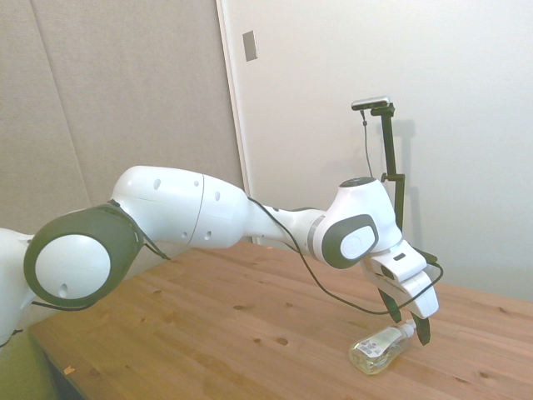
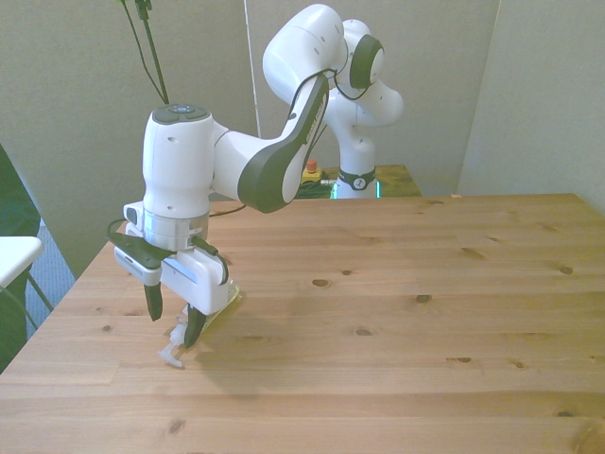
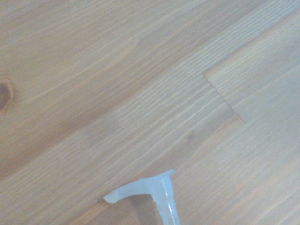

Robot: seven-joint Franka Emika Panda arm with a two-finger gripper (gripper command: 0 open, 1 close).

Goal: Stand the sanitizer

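hand (image 1: 406, 318) open above lying sanitizer (image 1: 379, 348); its label unreadable.

Wooden plank surface (image 1: 250, 333), light pine with dark knots and visible grain. One item directly on it: the sanitizer (image 1: 379, 348), lying on its side near the front view's left edge, white pump nozzle (image 3: 152, 192) touching the wood.

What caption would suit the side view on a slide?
Open pincer poised over the pump end of the sanitizer, which lies flat on the wooden table.
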